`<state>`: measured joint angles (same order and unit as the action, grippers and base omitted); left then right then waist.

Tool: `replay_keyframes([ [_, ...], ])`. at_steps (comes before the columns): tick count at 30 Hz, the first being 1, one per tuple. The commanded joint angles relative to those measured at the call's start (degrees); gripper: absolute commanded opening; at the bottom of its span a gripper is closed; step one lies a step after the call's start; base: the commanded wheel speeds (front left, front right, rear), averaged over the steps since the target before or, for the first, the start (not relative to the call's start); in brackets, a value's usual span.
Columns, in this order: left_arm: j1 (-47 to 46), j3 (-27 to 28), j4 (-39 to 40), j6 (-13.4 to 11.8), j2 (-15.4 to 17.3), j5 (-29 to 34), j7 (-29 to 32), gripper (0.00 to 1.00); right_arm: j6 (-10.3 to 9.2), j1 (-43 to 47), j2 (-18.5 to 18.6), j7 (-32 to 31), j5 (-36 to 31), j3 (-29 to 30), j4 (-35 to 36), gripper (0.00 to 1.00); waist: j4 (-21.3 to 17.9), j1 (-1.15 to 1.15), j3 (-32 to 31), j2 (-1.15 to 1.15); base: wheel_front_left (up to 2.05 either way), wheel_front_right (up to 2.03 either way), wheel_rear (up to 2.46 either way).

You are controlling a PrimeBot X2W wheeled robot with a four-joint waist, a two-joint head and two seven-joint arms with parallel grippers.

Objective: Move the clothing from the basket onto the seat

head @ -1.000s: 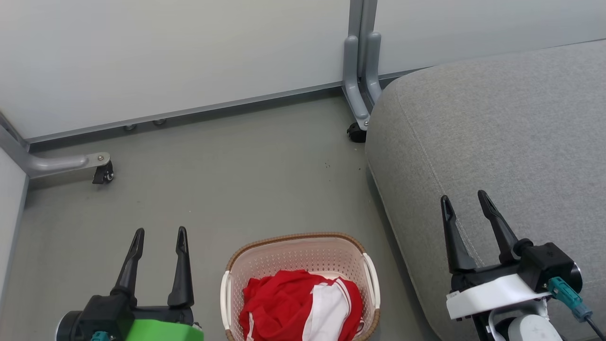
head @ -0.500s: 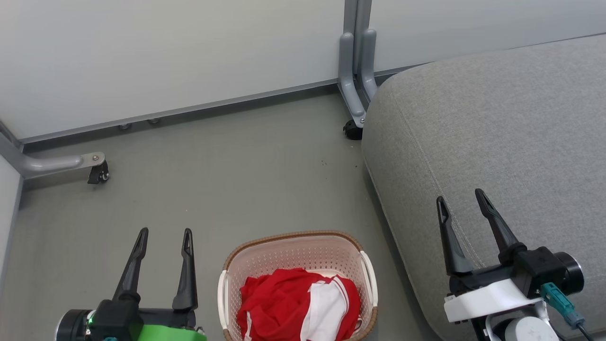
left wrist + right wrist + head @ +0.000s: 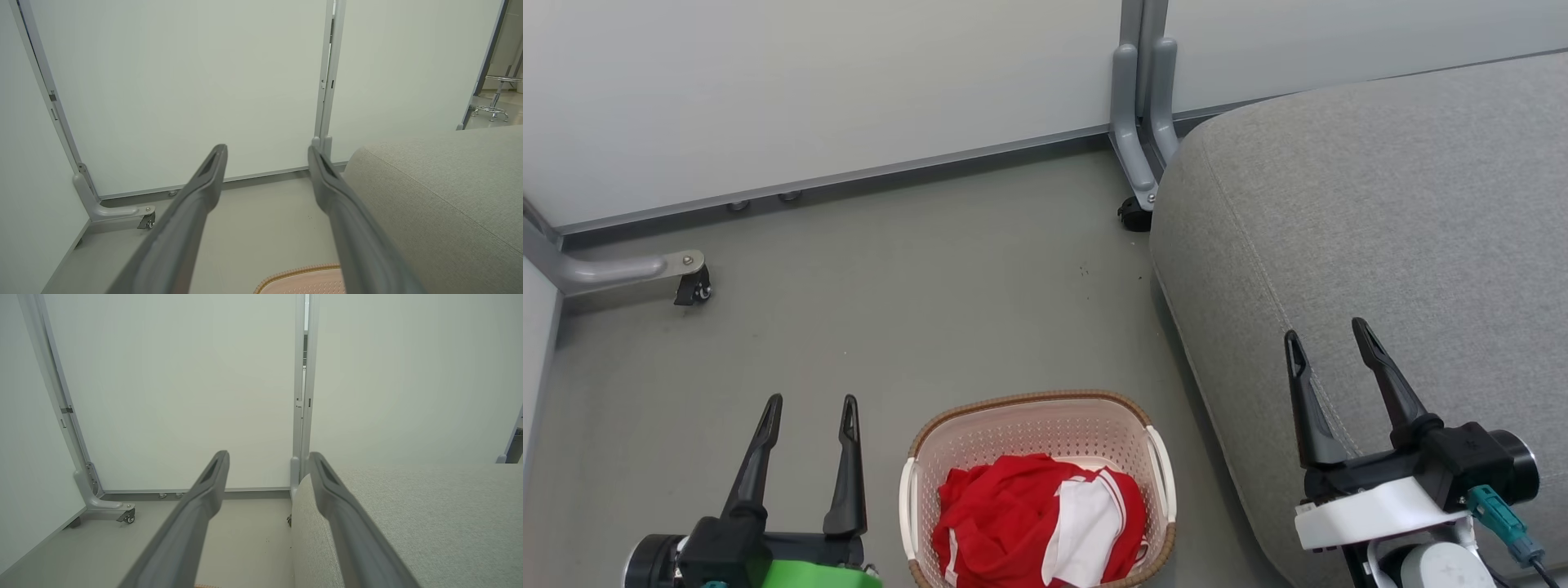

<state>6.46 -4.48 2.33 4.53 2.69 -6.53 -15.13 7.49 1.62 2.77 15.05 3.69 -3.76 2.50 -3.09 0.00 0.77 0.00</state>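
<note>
A cream basket (image 3: pixel 1033 420) with a brown woven rim stands on the floor at the bottom centre of the head view. Red clothing (image 3: pixel 1005 514) with white panels lies bunched inside it. The big grey seat (image 3: pixel 1380 220) fills the right side; its corner also shows in the left wrist view (image 3: pixel 441 196) and the right wrist view (image 3: pixel 408 522). My left gripper (image 3: pixel 810 404) hovers open to the left of the basket, empty. Over the seat's near edge my right gripper (image 3: pixel 1327 333) is open and empty. The basket's rim (image 3: pixel 298 272) peeks in at the bottom of the left wrist view.
White partition panels stand behind, on grey feet with castors: one foot (image 3: pixel 1139 175) by the seat's far corner, another (image 3: pixel 645 269) at the left. Bare grey floor (image 3: pixel 915 294) lies between the basket and the panels. A chrome stool base (image 3: pixel 494 110) shows beyond the partition.
The head camera has shifted a little, so the whole picture slid. Both grippers stay open, roughly where they were beside the basket and over the seat; the clothing has not moved.
</note>
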Motion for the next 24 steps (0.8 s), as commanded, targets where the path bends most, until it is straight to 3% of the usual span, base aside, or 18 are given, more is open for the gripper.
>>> replay_keyframes([
  [1,0.0,-0.1,-0.2,0.1,0.4,-0.4,0.0,1.00,0.00,-0.3,0.2,0.2,0.3,0.2,0.3,1.00,0.0,0.00,0.1,0.00,0.00,0.00,0.00],
  [8,-0.9,-0.7,-2.1,1.4,0.4,-2.1,0.0,1.00,0.00,-1.0,0.2,0.2,0.9,0.8,0.6,1.00,0.1,0.00,1.8,0.00,0.00,0.00,0.00],
  [16,-5.7,-4.2,-6.6,2.6,0.4,-1.2,0.0,1.00,0.00,-4.1,0.2,0.2,4.2,5.1,2.5,1.00,0.1,0.00,8.0,0.00,0.00,0.00,0.00],
  [24,-16.4,-14.3,-15.6,3.0,1.8,1.5,0.0,1.00,0.00,-10.4,0.2,0.2,5.2,8.8,4.6,1.00,-0.3,0.00,17.7,0.00,0.00,0.00,0.00],
])
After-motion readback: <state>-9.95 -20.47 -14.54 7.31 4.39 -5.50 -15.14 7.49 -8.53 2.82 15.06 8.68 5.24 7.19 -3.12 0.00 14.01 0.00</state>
